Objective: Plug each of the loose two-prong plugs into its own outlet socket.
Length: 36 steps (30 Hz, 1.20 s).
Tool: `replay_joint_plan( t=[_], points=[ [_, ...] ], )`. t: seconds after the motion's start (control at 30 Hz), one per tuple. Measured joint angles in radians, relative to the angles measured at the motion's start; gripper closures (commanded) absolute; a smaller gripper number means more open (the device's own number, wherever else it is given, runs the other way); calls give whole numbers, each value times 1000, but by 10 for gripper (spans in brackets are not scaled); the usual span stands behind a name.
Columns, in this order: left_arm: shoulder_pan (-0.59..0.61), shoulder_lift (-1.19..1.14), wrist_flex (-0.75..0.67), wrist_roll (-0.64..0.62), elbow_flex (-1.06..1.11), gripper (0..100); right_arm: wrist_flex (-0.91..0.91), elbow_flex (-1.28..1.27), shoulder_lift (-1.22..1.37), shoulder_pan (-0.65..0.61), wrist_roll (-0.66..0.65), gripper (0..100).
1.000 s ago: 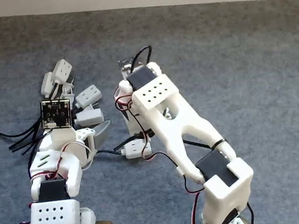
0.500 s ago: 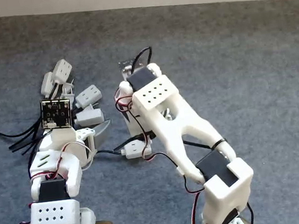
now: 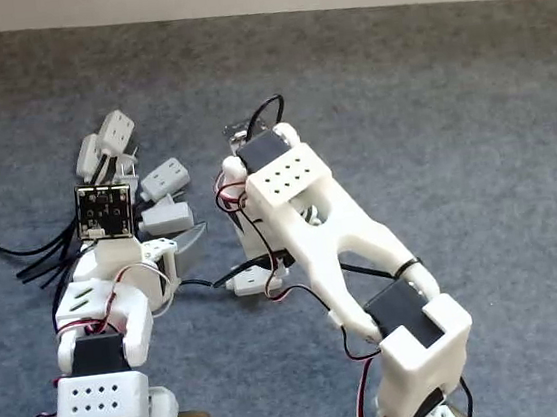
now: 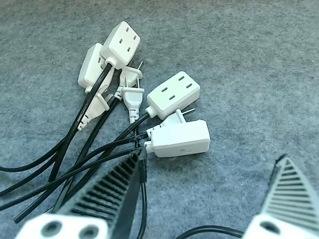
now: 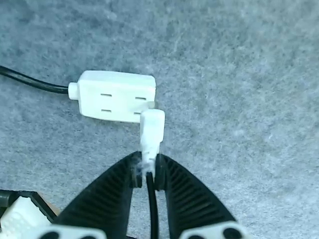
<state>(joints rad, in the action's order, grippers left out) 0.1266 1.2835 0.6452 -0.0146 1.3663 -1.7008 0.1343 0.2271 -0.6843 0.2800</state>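
right wrist view: right gripper clamps plug at socket corner; left gripper gapes empty near cord tangle

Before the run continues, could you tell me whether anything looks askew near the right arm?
Yes. The plug held in the right tool meets the outlet block at one corner of its edge, beside the slots rather than over them, so it looks misaligned.

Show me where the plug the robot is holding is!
In the right wrist view, the plug is pinched in the right hand, its front end against a corner of the white outlet socket on the grey carpet.
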Motion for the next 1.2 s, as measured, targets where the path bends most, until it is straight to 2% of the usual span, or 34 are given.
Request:
replay_joint_plan(
  t=[0.53,0.73,1.2],
  points=[
    [0,0,0,0,0,617,0,6,0,-54,0,993],
    [49,0,-17,0,0,617,0,6,0,-54,0,993],
    [51,0,-20,0,0,617,0,44,-40,-38,0,993]
  ],
)
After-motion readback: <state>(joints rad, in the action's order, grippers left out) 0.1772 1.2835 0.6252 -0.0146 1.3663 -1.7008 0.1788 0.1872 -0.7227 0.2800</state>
